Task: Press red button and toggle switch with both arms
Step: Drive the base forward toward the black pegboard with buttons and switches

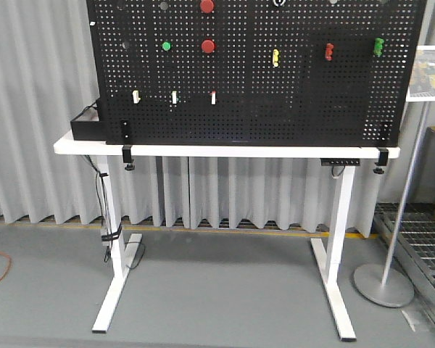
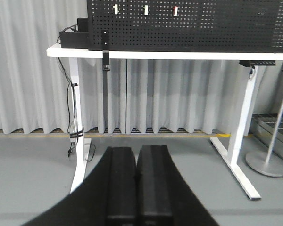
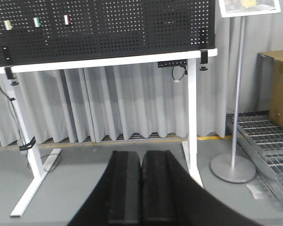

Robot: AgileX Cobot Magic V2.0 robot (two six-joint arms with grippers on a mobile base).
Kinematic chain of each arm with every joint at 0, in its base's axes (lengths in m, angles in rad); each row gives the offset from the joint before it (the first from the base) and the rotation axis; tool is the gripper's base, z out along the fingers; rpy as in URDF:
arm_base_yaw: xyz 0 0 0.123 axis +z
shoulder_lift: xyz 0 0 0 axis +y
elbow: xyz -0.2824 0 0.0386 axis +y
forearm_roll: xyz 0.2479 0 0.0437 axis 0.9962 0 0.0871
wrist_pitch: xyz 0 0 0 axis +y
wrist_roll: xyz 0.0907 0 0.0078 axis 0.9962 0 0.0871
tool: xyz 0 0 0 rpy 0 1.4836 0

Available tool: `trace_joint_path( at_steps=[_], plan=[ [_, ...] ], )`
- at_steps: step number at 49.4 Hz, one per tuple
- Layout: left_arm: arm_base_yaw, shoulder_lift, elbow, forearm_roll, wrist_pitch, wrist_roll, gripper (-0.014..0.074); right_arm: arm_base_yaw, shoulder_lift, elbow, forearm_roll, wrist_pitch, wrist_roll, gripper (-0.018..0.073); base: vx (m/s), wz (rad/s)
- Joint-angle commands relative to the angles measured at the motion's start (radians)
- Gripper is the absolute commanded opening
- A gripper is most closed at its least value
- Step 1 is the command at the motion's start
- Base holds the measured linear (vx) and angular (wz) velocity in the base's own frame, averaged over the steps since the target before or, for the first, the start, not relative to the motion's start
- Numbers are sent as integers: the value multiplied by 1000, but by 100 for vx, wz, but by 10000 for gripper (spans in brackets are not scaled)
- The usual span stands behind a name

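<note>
Lift the left pincer (image 2: 137, 157) and the right pincer (image 3: 141, 160), both closed on nothing, far up and forward toward the black perforated metal board (image 1: 290, 109) on the white counter (image 1: 225, 151), then push squarely. Round red plastic button (image 1: 208, 46) only in the front view; in wrist views only small white toggle switches (image 2: 145, 9), high above and well ahead.

White table (image 1: 225, 151) is standing w/ a black pegboard (image 1: 290, 109) sitting upright on it, clamped at the front edge. Black box (image 1: 85, 129) is resting on the tabletop beside the board. Grey curtain (image 1: 29, 109) is hanging behind. Sign stand (image 1: 383, 284) is standing near a floor grating (image 1: 420, 232) and prob. a cardboard box (image 3: 279, 89). Cables (image 1: 105, 217) are running down one table leg.
</note>
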Motion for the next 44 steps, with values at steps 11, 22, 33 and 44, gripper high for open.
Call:
trace_joint_path(
  at_steps=[11,22,33,44],
  plan=[
    [-2,-6,33,0,-79,-5,2,-7,-17,11,-7,-82,-3,-3,48,-2],
    [-2,-6,33,0,-79,-5,2,-7,-17,11,-7,-82,-3,-3,47,-4],
    [-2,-6,33,0,-79,-5,2,-7,-17,11,-7,-82,-3,-3,46,-4],
    [-2,-6,33,0,-79,-5,2,-7,-17,11,-7,-82,-3,-3,45,0]
  ],
)
